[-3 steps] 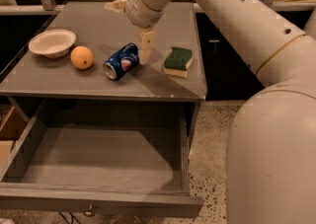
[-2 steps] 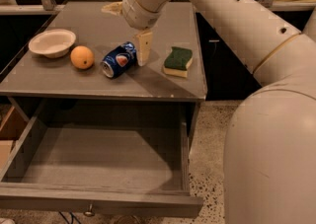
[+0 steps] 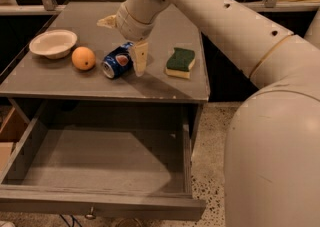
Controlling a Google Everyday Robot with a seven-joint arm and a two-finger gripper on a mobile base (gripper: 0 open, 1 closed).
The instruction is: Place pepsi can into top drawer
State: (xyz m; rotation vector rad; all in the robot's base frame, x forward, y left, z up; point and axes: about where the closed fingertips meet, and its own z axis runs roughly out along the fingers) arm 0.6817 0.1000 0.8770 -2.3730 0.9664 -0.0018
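Single camera, high vantage by robot's body, looks steeply down past arm [image 3: 225, 26], close range: tabletop [image 3: 165, 83] upper frame, open top drawer [image 3: 100, 206] below; gripper [image 3: 121, 45], fingers spread, at pepsi can [image 3: 116, 62].

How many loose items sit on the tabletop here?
4: bowl far left, orange beside it, pepsi can on its side mid-table with the gripper right over it, sponge on the right. The arm may hide more.
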